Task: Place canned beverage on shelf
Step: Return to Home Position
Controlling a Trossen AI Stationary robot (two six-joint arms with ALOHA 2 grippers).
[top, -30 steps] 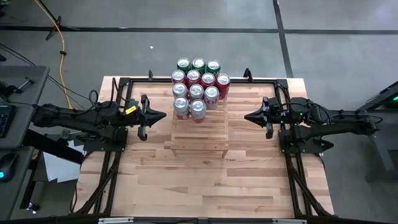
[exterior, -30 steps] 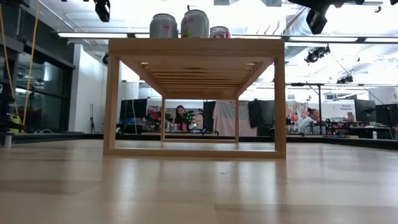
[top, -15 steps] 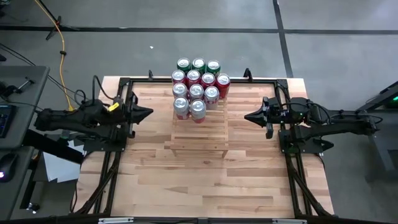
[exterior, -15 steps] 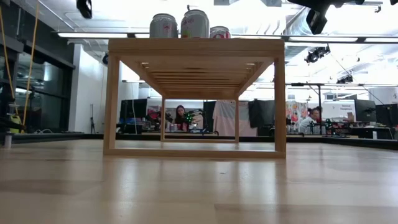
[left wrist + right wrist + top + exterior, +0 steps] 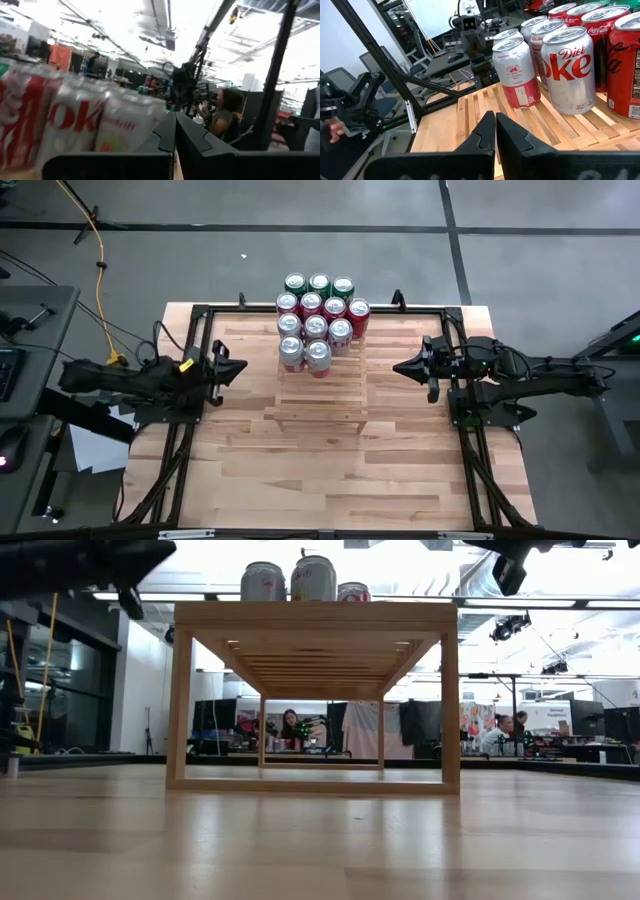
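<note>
Wooden slats form the shelf [image 5: 320, 395], which stands on short legs in the middle of the tabletop [image 5: 300, 480]. The cans [image 5: 316, 320] stand upright in close rows at its far end, touching one another, so the near slats are free. Packing from the back forward probably keeps any later placement unobstructed. The left tool [image 5: 240, 367] hangs over the tabletop to the shelf's left, well apart from the cans, its fingers pressed together on nothing. The right tool [image 5: 397, 367] waits opposite, on the shelf's right, likewise closed and empty. Both point inward at the shelf, a pose that suggests stocking is finished and the arms are parked clear.
</note>
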